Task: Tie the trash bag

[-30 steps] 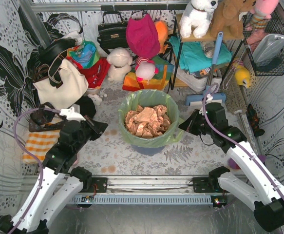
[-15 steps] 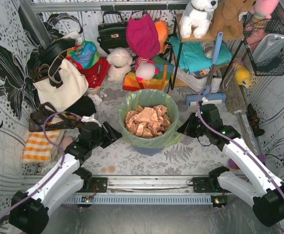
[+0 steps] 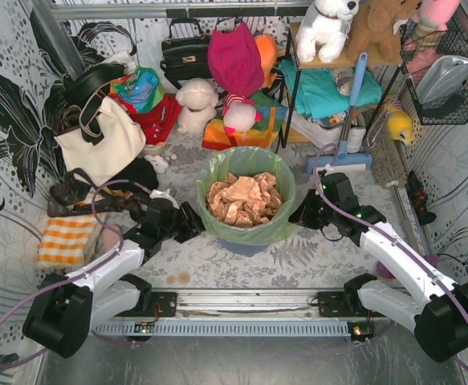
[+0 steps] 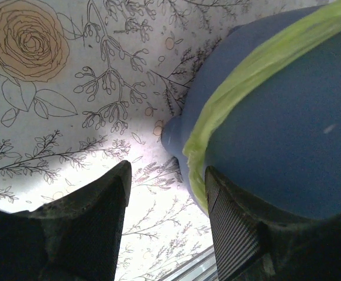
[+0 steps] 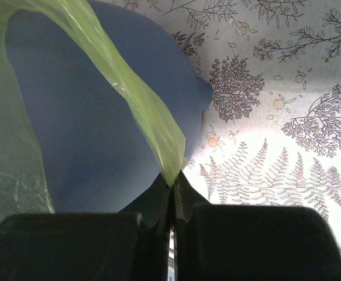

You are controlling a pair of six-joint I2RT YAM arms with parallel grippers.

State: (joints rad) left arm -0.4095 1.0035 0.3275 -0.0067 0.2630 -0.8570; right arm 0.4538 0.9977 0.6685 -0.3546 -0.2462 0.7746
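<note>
The trash bag (image 3: 248,234) sits in the middle of the counter (image 3: 217,261), lining a round blue-grey bin (image 3: 242,247). Its thin light-green plastic is folded out over the rim, and its mouth stands wide open. Crumpled brown paper (image 3: 243,199) fills the inside nearly to the top.

The left gripper (image 3: 187,223) is at the bin's 8 o'clock, low against the wall. In the left wrist view its fingers (image 4: 94,216) are spread apart with nothing clamped between them. The bag's rolled green edge (image 4: 258,70) runs down across the blue wall (image 4: 287,146) toward 7 o'clock. It ends in the gap, just beside the inner face of the right-hand finger; whether it touches that finger cannot be told.

The right gripper (image 3: 302,212) is at the bin's 3 o'clock — also close against the side. In the right wrist view its fingers (image 5: 158,202) are pressed together on a twisted strip of the green plastic (image 5: 135,99). The strip stretches from the fingertips up toward 11 o'clock across the bin's wall (image 5: 82,134).

A cream tote bag (image 3: 101,144) leans at the bin's 10 o'clock, well apart from it. An orange-striped cloth (image 3: 65,239) lies at 9 o'clock, beyond the left arm.
</note>
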